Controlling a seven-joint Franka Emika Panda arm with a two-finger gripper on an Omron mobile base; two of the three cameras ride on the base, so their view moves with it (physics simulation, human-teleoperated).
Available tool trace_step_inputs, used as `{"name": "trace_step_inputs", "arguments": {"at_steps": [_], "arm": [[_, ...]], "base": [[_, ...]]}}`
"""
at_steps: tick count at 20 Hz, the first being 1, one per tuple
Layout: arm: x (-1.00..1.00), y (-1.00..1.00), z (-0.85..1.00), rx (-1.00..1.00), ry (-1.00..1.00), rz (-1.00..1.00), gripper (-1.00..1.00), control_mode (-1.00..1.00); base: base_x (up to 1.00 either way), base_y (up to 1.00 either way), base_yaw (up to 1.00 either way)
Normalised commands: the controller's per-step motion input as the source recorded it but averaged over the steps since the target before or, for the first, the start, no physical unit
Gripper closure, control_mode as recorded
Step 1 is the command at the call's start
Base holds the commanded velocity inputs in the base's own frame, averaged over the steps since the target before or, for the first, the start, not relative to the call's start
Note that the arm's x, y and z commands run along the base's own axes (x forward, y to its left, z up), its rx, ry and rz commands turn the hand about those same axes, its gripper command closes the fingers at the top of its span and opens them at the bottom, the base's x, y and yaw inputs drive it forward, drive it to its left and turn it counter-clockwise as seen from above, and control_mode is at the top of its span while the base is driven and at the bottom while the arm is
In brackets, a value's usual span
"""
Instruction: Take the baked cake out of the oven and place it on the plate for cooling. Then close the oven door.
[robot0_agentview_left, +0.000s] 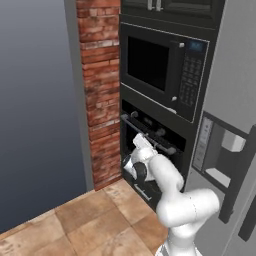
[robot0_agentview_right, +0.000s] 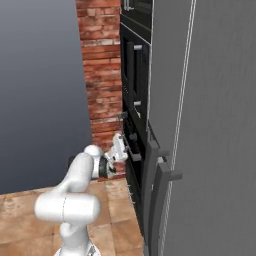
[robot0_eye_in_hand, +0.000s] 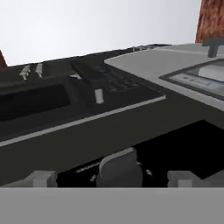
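Tool (robot0_agentview_left: 140, 141) spread wide beside oven door (robot0_agentview_left: 150, 165) handle (robot0_agentview_left: 148, 134).

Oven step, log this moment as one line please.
stage: reaching for oven door | gripper: open, at silver bar handle | oven door: looks shut | held: nothing

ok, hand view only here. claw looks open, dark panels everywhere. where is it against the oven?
Observer: Left base view puts the claw right at the oven door, by its silver bar handle, nearer the handle's left end.
Operator: door down yet?
Observer: No. From the right base view it looks flush with the cabinet front, shut as far as I can tell.
Operator: what's above it?
Observer: The black microwave with its keypad, directly over the oven.
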Motion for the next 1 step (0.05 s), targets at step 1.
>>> {"name": "trace_step_inputs", "arguments": {"at_steps": [1], "arm": [[1.00,-0.11,-0.49,0.21,0.03,0.10,-1.00,-1.00]], "base": [[0.00,0.00,0.00]]}}
